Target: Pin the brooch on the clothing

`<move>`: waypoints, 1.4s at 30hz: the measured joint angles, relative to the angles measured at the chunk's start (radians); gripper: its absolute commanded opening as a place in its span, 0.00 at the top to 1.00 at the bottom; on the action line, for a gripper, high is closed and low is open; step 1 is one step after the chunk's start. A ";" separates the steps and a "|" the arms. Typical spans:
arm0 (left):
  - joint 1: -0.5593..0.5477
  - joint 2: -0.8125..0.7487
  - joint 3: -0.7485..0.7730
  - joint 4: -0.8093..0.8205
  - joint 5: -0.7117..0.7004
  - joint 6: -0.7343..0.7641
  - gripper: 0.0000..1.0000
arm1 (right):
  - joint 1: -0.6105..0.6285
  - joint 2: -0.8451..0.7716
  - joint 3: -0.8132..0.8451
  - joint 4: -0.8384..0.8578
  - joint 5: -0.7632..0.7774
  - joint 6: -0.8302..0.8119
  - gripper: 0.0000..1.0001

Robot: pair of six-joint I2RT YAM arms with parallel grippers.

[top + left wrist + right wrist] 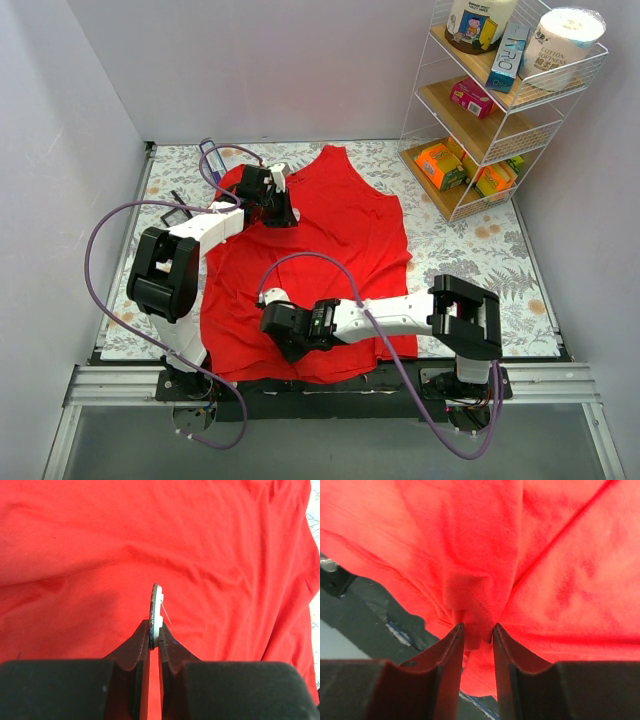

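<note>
The red tank top [340, 250] lies spread on the table. My left gripper [275, 212] hovers over its upper left part and is shut on the brooch [156, 612], a thin dark disc with a white back seen edge-on, its thin pin sticking out to the right over the red cloth [225, 555]. My right gripper [290, 345] is at the lower hem. In the right wrist view it [477, 630] is opening at a bunched fold of the red fabric [475, 600].
A wire shelf [500, 100] with boxes and jars stands at the back right. A small dark item [178, 212] and a blue-edged card [210, 155] lie left of the garment. The black table edge [375, 620] is just below the hem.
</note>
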 measured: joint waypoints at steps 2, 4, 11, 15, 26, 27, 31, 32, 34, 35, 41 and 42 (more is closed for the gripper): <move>0.000 0.000 0.000 -0.005 -0.006 0.003 1.00 | -0.013 -0.020 0.004 0.000 -0.018 -0.011 0.52; 0.000 0.000 0.001 -0.012 -0.020 0.010 1.00 | -0.038 -0.062 0.004 -0.003 -0.040 -0.027 0.49; 0.000 -0.002 0.024 -0.078 -0.145 0.083 1.00 | -0.357 -0.319 -0.060 0.056 -0.120 -0.118 0.44; 0.000 -0.011 0.034 -0.115 -0.283 0.148 1.00 | -0.566 -0.379 -0.081 0.096 -0.148 -0.172 0.44; 0.068 -0.023 0.034 -0.163 -0.470 0.298 1.00 | -0.661 -0.250 -0.051 0.137 -0.238 -0.241 0.44; 0.080 -0.026 0.034 -0.163 -0.468 0.307 1.00 | -0.661 -0.240 -0.051 0.145 -0.248 -0.240 0.44; 0.152 -0.057 0.032 -0.175 -0.362 0.353 1.00 | -0.661 -0.186 -0.027 0.170 -0.275 -0.242 0.44; 0.174 -0.072 0.032 -0.183 -0.308 0.360 1.00 | -0.661 -0.169 -0.014 0.179 -0.279 -0.244 0.44; 0.211 -0.108 0.032 -0.195 -0.195 0.370 1.00 | -0.661 -0.142 0.011 0.206 -0.291 -0.246 0.43; 0.229 -0.126 0.032 -0.197 -0.142 0.373 1.00 | -0.662 -0.131 0.022 0.225 -0.299 -0.248 0.43; 0.248 -0.166 0.039 -0.211 0.193 0.392 1.00 | -0.700 -0.115 0.037 0.391 -0.436 -0.252 0.44; 0.248 -0.166 0.039 -0.220 0.251 0.395 1.00 | -0.714 -0.115 0.037 0.423 -0.468 -0.252 0.44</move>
